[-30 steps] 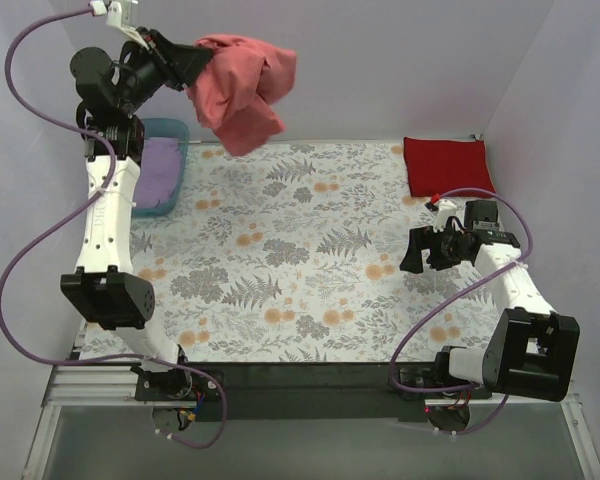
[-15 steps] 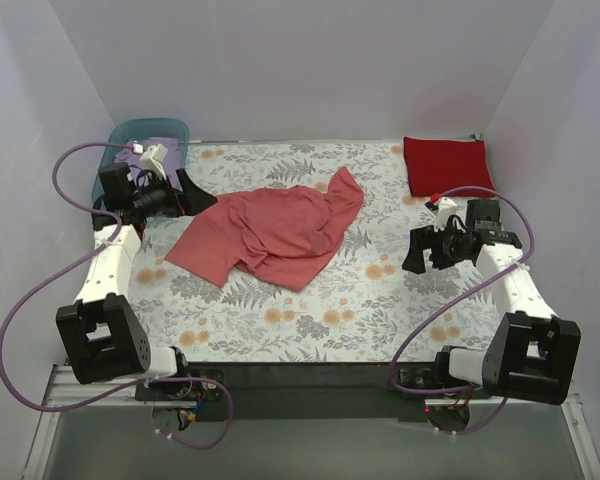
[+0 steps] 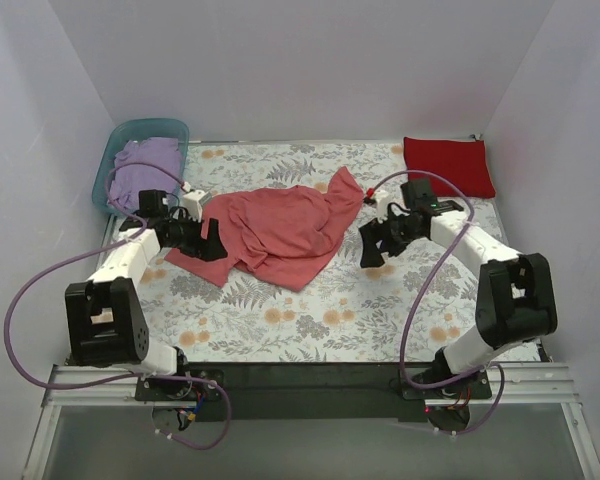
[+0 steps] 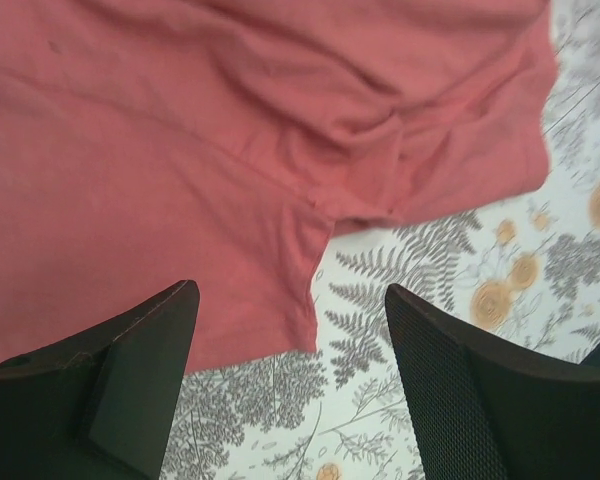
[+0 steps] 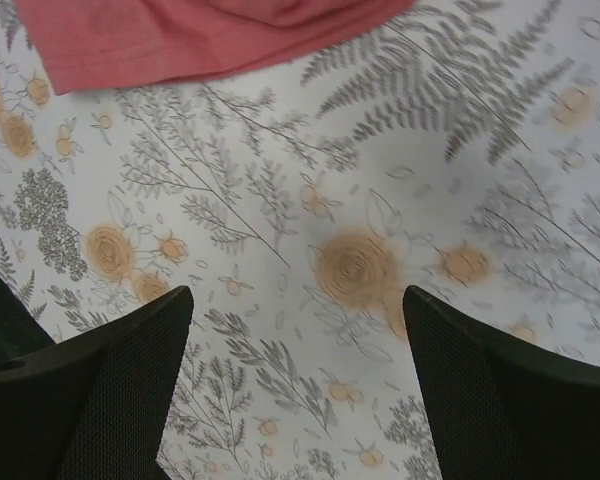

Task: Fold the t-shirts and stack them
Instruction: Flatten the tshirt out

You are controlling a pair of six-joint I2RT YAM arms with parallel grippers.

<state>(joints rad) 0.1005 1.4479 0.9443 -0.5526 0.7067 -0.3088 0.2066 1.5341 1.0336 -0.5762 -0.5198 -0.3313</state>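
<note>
1. Top view: a salmon-pink short-sleeved cloth t-shirt (image 3: 280, 225) lies rumpled and partly spread in the middle of the white floral-print cloth with ferns (image 3: 310, 310).
   - A deep red t-shirt (image 3: 448, 165), folded into a flat rectangle, lies at the far right corner.
   - A lavender purple t-shirt (image 3: 140, 175) is bundled inside the teal plastic tub (image 3: 150, 126) at the far left corner.
   - The left hand (image 3: 214, 240) sits low at the pink shirt's left edge.
   - The right hand (image 3: 368, 248) hangs just beside the shirt's right edge, over bare floral cloth.

2. Left wrist view: the left hand is released. Its two black fingers (image 4: 130, 380) stand wide apart with nothing gripped between them. The pink shirt fills the upper part of the view, creased, and its hem runs across the gap between the fingers. Fern print shows below the hem. Whether the fingertips touch the fabric, I cannot tell.

3. Right wrist view: the right hand is also released, its fingers (image 5: 490, 390) spread wide over fern and orange-flower print. Only the pink shirt's edge shows, along the top of the view, apart from the fingers.
</note>
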